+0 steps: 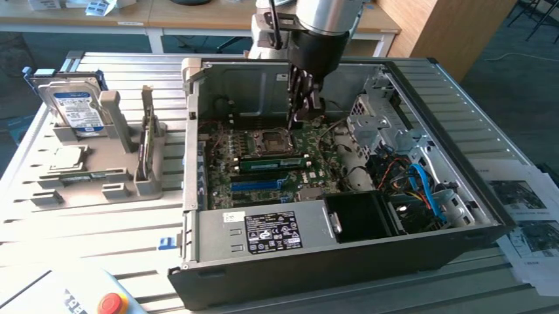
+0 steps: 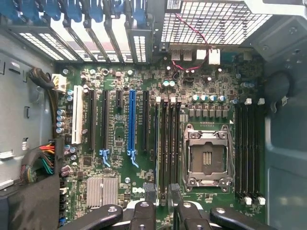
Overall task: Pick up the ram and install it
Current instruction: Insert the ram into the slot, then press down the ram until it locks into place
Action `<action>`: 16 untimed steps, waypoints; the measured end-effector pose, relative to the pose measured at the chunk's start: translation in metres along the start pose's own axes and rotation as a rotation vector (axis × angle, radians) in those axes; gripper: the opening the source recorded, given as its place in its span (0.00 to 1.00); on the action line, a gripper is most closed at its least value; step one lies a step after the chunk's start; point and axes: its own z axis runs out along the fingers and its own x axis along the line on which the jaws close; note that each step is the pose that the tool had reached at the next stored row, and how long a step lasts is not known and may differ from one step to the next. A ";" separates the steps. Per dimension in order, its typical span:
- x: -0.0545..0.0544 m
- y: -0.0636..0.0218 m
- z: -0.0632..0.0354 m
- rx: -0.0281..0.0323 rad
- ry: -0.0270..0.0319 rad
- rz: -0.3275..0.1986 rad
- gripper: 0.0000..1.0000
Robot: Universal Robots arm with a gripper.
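The ram, a long green stick, stands on edge in a slot of the motherboard, beside the CPU socket inside the open computer case. My gripper hangs just above the board, a little behind the ram and apart from it. In the wrist view my gripper is open. Its dark fingers straddle the line of the memory slots next to the CPU socket, with nothing held between them.
The case walls and the drive cage box in the board. The power supply lies at the front. On the exterior view's left, a grey holder carries a hard drive and a dark card. Papers lie right.
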 end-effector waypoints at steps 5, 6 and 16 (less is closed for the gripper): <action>0.000 0.0005 -0.0104 -0.0002 0.0007 0.000 0.25; 0.000 0.0007 -0.0127 -0.0001 0.0008 0.000 0.25; 0.000 0.0009 -0.0175 -0.0002 0.0014 0.000 0.25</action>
